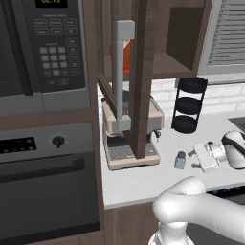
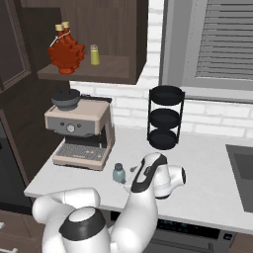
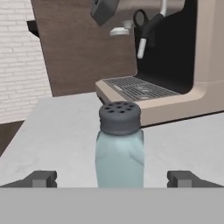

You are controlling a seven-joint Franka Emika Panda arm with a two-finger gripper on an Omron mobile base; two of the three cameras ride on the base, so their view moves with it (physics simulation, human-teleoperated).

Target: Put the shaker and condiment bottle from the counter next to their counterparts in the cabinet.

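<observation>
One blue shaker (image 3: 119, 146) on counter (image 3: 57, 131), frame centre; two leaf bottles (image 2: 65, 53) on cabinet shelf, upper left; jaws stood wide apart flanking shaker, gripping nothing

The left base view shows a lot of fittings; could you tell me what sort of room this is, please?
Most likely a home kitchen: a microwave above an oven, and a coffee machine on a white counter.

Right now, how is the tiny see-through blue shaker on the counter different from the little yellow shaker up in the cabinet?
The pale blue-green translucent shaker has a dark grey cap; the yellow-green shaker has a pale top. The blue one stands on the white counter near the beige espresso machine; the yellow one sits on the dark wooden cabinet's shelf beside red leaf-shaped bottles. Both are small and upright.
</observation>
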